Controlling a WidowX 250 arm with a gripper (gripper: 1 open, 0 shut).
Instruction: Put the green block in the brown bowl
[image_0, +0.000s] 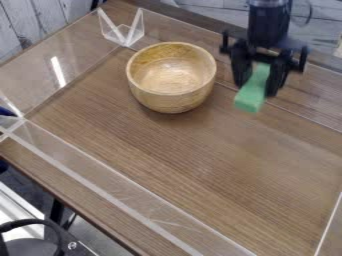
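Note:
The green block, a matte green bar, hangs in the air above the wooden tabletop, right of the brown bowl. My gripper points straight down and is shut on the green block's upper part, one black finger on each side. The brown bowl, round light wood with a paler inside, stands on the table to the left of the gripper and holds nothing. Block and bowl are apart, and the block's lower end sits about level with the bowl's base in the picture.
A clear plastic wall runs along the table's front left edge. A small clear folded stand sits at the back left, behind the bowl. The wood-grain tabletop stretches in front of the bowl and gripper.

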